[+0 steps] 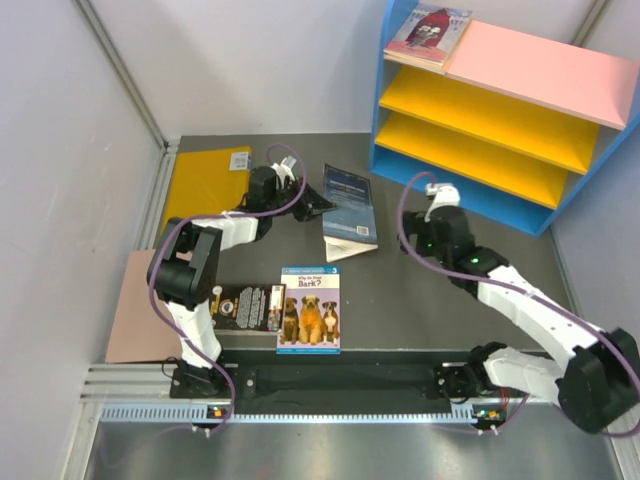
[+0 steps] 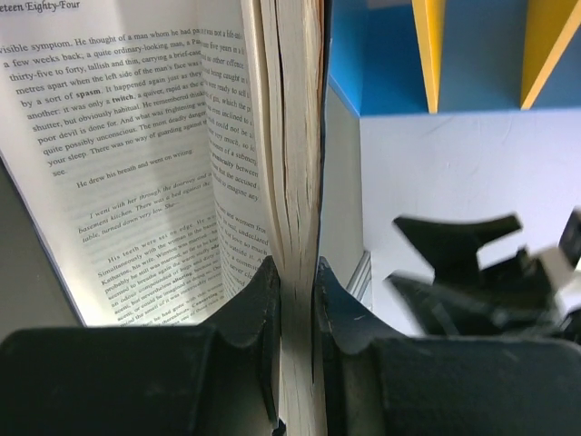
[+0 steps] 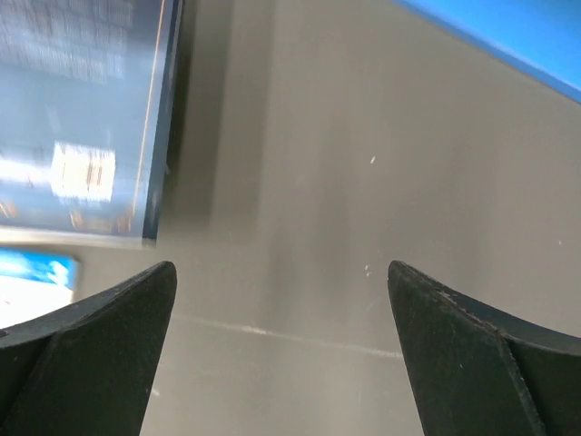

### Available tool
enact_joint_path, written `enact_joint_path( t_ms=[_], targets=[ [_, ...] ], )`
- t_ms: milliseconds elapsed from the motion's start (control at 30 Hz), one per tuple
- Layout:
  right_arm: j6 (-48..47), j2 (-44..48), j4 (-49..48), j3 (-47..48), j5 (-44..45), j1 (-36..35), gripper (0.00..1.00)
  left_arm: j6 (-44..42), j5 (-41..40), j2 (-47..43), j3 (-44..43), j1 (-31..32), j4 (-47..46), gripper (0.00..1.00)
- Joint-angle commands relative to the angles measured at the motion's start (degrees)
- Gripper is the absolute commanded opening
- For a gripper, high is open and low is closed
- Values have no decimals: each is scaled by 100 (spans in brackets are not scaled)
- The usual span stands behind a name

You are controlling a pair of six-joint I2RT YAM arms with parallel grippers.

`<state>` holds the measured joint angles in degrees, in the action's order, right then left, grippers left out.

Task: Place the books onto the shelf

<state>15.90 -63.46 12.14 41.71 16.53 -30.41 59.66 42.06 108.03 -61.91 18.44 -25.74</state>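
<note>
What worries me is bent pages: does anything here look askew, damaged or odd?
Yes. The dark navy book, left of the shelf, hangs open. The left hand pinches only one block of its pages, so the other printed pages splay loose to one side and could crease. Nothing else stands out.

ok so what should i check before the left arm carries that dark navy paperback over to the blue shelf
1. Left gripper shut on the dark navy paperback: ok.
2. Whole book pinched: not ok, printed pages splay loose beside the fingers.
3. Right gripper open, holding nothing: ok.
4. Path to the blue shelf unit with yellow shelves: not ok, the right gripper sits between book and shelf.
5. Book fits a yellow shelf upright: cannot tell.
</note>
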Motion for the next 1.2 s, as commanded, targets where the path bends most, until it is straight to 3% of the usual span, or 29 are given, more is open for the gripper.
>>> enact_joint_path(
  t_ms=[0,167,300,533,1033,1133,1167],
  targets=[
    [387,449,-642,-129,-2062,650,98,-218,636,-555,204,-24,-1185,0],
    [826,80,-844,-76,-3128,932,98,221,952,-485,627,28,-2400,0],
    [1529,-253,-1898,-461,-4287,1125,97,169,1119,-493,671,151,-2647,0],
    [2311,-693,-2813,-796,-4966,1327,96,125,1120,-616,645,239,-2779,0],
    [2927,-1406,-4044,-1042,-5670,1336,91,792,1058,-388,513,380,-3710,0],
    [3147,-1485,-4552,-1139,-5775,1336,84,872,1058,-335,548,397,-3825,0],
    [3243,-1546,-4641,-1157,-5880,1336,76,855,1050,-309,557,398,-3825,0]
  ],
)
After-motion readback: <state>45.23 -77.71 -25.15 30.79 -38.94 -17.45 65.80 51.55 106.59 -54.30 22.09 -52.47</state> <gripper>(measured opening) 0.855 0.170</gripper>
